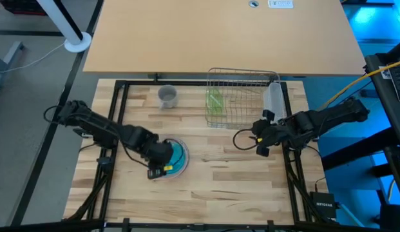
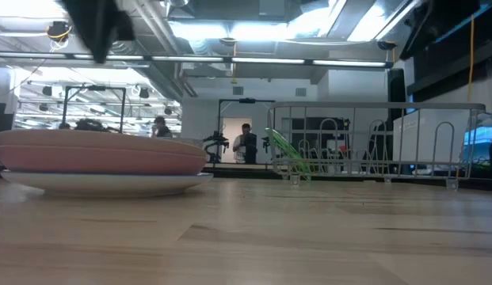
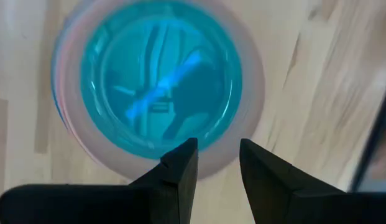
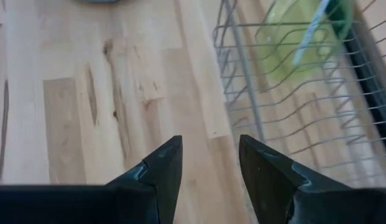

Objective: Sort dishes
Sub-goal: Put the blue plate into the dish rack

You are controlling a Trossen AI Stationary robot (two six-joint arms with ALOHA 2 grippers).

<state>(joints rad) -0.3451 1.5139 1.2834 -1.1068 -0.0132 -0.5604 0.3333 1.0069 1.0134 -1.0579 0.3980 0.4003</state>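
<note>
A pink plate [image 1: 181,154] lies on a white plate [image 2: 111,184] on the table's near left part; the stack also shows in the low view [image 2: 99,154]. My left gripper [image 3: 217,143] is open and hovers above the pink plate's [image 3: 158,74] near-left rim; in the high view it [image 1: 167,160] covers that side. A green plate [image 1: 214,102] stands on edge in the wire rack [image 1: 245,96], leaning [image 2: 289,157]. A grey cup [image 1: 167,96] stands upright left of the rack. My right gripper [image 1: 256,138] is open and empty [image 4: 209,138] above bare table, near the rack's front.
A translucent tub [image 1: 274,98] stands at the rack's right end. A black frame [image 1: 122,87] runs around the wooden table top. Bare wood lies between the plate stack and my right gripper. People stand far off in the room behind.
</note>
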